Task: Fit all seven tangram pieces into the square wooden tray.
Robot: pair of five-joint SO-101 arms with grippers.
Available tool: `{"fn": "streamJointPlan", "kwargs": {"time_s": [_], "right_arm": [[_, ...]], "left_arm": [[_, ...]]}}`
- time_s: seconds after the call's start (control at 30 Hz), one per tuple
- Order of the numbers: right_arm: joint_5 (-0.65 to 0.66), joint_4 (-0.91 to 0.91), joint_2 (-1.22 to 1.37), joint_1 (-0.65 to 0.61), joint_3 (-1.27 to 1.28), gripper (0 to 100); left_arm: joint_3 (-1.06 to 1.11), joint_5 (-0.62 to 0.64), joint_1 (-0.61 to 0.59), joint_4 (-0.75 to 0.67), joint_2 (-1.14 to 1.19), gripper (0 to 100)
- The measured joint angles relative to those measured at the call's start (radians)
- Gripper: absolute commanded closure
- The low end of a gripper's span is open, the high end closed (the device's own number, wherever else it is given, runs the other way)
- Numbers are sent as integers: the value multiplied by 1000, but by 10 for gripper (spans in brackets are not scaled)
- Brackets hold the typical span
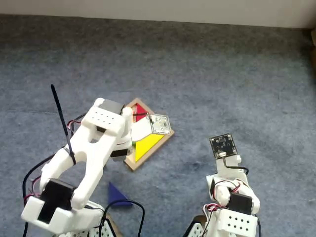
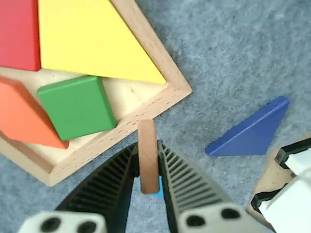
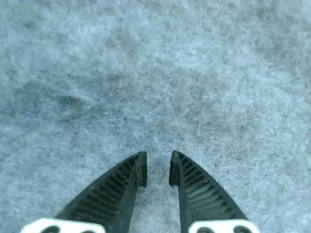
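Observation:
The square wooden tray (image 2: 121, 128) lies on the carpet holding a yellow triangle (image 2: 92, 39), a red piece (image 2: 18, 31), an orange piece (image 2: 22, 116) and a green square (image 2: 77, 107). My left gripper (image 2: 148, 146) hovers just outside the tray's rim, shut on a thin tangram piece (image 2: 148, 165) held on edge, plain wood-coloured, with a light blue piece showing below. A dark blue triangle (image 2: 250, 130) lies loose on the carpet beside the tray (image 1: 148, 136), also the dark blue triangle (image 1: 117, 194) near the left arm's base. My right gripper (image 3: 155, 170) stands narrowly open over bare carpet, holding nothing.
Grey-blue carpet (image 1: 222, 79) covers the whole table. The left arm (image 1: 94, 148) overhangs the tray's left side and its black cable (image 1: 59, 113) crosses the far part. A wooden base board (image 2: 269, 182) sits by the blue triangle. The right arm (image 1: 229, 197) stands apart at the front right.

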Motion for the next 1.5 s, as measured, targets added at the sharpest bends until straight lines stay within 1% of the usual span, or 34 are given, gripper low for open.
{"fn": "streamJointPlan", "kwargs": {"time_s": [0.1, 0.23, 0.4, 0.47, 0.8, 1.1, 1.2, 1.3, 1.43, 1.5], "right_arm": [[0, 0, 0, 0, 0, 908], [0, 0, 0, 0, 0, 908], [0, 0, 0, 0, 0, 908], [0, 0, 0, 0, 0, 908], [0, 0, 0, 0, 0, 908], [0, 0, 0, 0, 0, 908], [0, 0, 0, 0, 0, 908], [0, 0, 0, 0, 0, 908], [0, 0, 0, 0, 0, 908], [0, 0, 0, 0, 0, 908]], "left_arm": [[-2, -52, 34, 0, 55, 993], [-6, -80, 81, -2, 115, 989], [-72, -87, 87, -9, 166, 879], [-100, -87, 87, -9, 184, 857], [-196, -91, 86, -9, 199, 852], [-313, -91, -21, -6, 199, 857], [-365, -89, -66, 58, 199, 857], [-376, -20, -91, 112, 176, 857], [-325, 89, -107, 121, 109, 857], [-265, 107, -109, 107, 84, 857]]}}
